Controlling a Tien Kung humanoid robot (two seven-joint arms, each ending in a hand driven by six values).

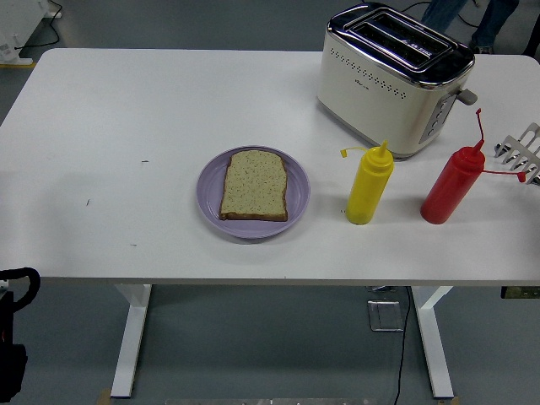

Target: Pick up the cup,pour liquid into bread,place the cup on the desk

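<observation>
A slice of brown bread (254,185) lies flat on a purple plate (297,198) in the middle of the white table (126,110). To its right stands a yellow squeeze bottle (369,190), upright with its cap hanging off the nozzle. Further right a red squeeze bottle (450,190) stands upright too. No cup shows. A silver slotted metal thing lies at the right edge, a short way right of the red bottle. Only a black part of my left arm (10,337) shows, below the table at the lower left corner.
A cream and chrome toaster (388,80) stands at the back right, just behind the two bottles. A person's legs (447,13) show at the top right, beyond the table's far edge.
</observation>
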